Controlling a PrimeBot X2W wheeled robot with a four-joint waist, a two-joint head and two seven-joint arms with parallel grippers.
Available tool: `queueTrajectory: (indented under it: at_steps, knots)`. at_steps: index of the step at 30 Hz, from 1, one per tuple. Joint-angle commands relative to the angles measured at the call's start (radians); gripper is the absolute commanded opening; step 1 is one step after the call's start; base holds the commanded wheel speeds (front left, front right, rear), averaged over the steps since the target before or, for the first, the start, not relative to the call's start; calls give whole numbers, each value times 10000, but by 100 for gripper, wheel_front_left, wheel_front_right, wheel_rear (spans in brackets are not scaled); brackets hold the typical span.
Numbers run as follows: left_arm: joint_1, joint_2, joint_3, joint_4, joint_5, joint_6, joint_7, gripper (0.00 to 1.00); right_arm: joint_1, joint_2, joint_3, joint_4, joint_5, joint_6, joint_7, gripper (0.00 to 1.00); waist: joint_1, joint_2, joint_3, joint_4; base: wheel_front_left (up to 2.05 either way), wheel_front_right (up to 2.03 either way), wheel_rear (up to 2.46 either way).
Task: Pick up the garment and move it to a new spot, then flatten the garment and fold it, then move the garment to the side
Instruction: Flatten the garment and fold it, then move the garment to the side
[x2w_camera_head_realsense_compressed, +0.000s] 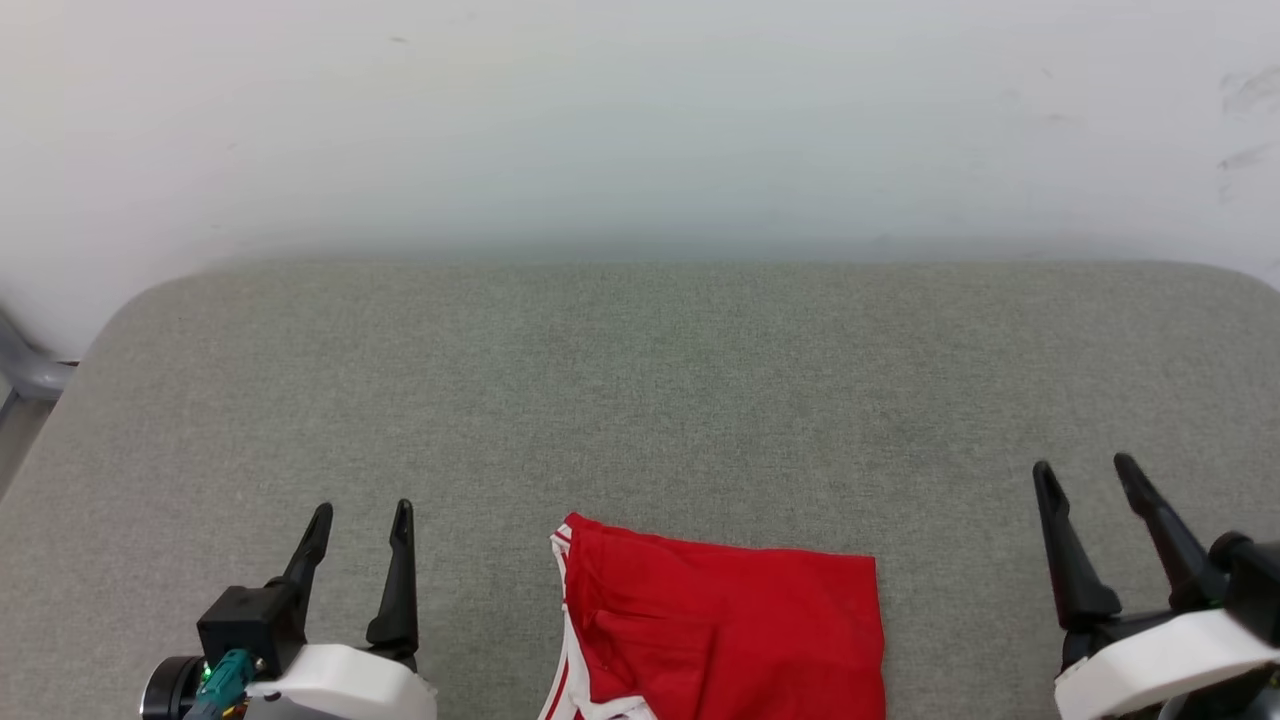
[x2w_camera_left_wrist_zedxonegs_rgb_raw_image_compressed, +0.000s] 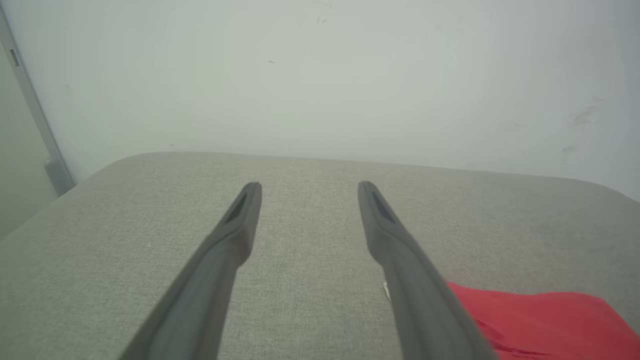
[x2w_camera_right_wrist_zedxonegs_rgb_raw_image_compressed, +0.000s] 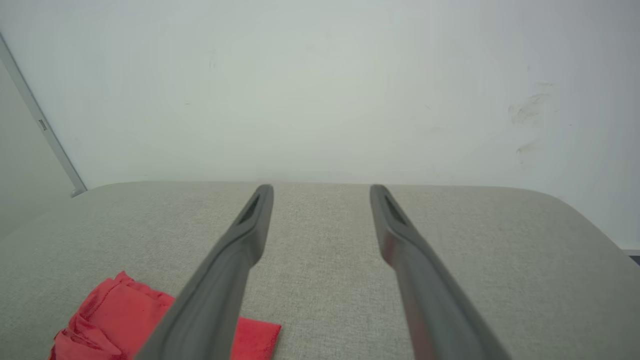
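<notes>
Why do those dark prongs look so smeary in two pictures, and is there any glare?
Left wrist view: the left fingers sit near the lens, so they blur. Right wrist view: the right fingers likewise. Head view: sharp, soft even light, no glare on the garment.

Bench: grey woven-fabric top, rounded far corners, far edge against a white wall. Contents: one garment, red with white striped trim along its left edge, folded to a rough rectangle, lying flat at the middle of the near edge.
</notes>
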Motion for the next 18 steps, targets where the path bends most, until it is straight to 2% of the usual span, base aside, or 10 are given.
queueTrajectory:
  at_steps: [1,18]
  knots:
    - [149,2,33,51,37,-15,-41,100,225,98,43,8,-136,-5,-80,100,1,-1,-81,-24,0,0,0]
    - [472,-232,301,209,290,-112,-83,100,754,434,49,31,-459,-5,-144,100,1,-1,-282,-81,0,0,0]
